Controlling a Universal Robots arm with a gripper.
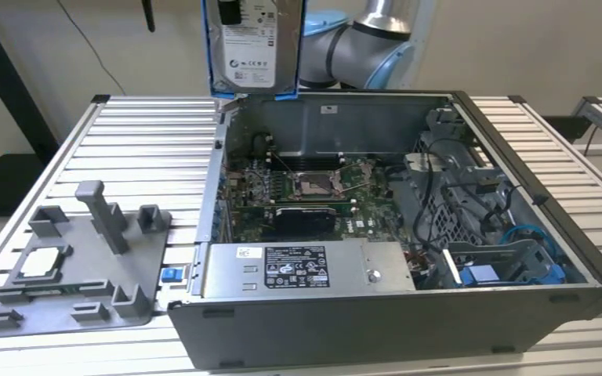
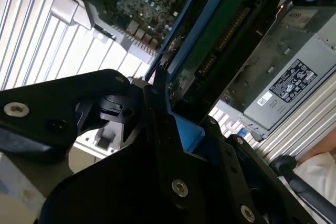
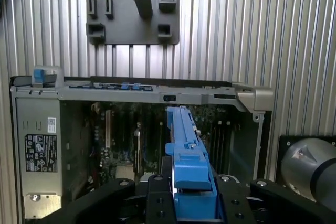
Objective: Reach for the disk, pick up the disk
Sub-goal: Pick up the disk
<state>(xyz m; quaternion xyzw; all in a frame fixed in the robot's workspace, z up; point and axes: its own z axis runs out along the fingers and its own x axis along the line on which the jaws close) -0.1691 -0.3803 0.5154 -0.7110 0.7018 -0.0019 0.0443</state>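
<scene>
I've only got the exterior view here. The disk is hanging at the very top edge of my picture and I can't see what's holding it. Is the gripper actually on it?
Observer: Yes. In the first wrist view the gripper is shut on the disk, with its fingers on either side of the blue bracket.
Operator: I see the label side. What's on the other face?
Observer: The second wrist view shows a green circuit board on that face.
Operator: And what lies past it?
Observer: The first wrist view looks along the disk into the open computer case, with the motherboard showing.
</scene>
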